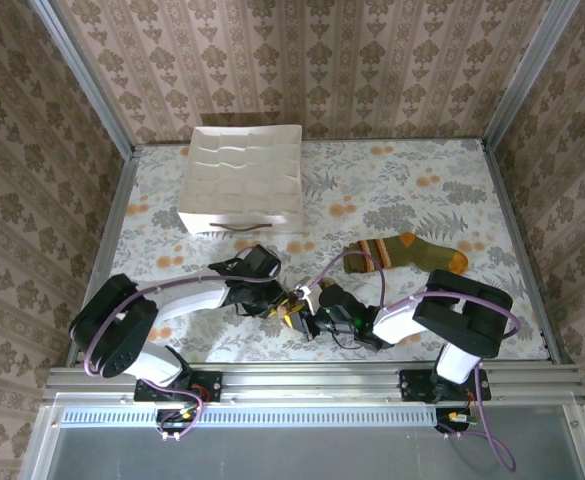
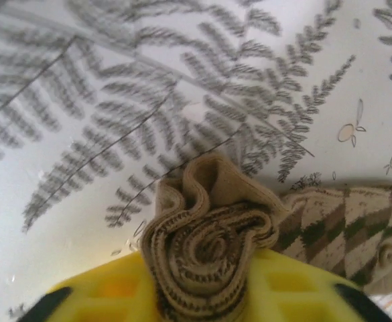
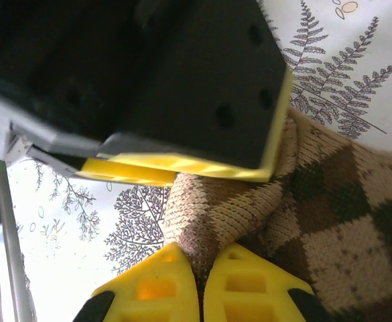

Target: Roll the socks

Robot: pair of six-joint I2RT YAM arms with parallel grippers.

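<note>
Near edge of bench (image 1: 392, 190): left arm (image 1: 187, 298) and right arm (image 1: 412, 318) folded low, wrists meeting at centre. Left jaws pinch coiled end of argyle sock (image 2: 202, 255); right jaws pressed tight on its rolled end. Best: hold coil snug, tail taut. Farther right: green sock (image 1: 412, 252), flat, unrolled.

Overhead looking down, wrists close, sharing argyle sock (image 2: 202, 248)

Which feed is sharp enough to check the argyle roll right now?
Left wrist: argyle sock roll sharp, evenly lit. Right wrist: knit crisp, dark blur across the top. Top external: clear, but the roll is tiny.
</note>
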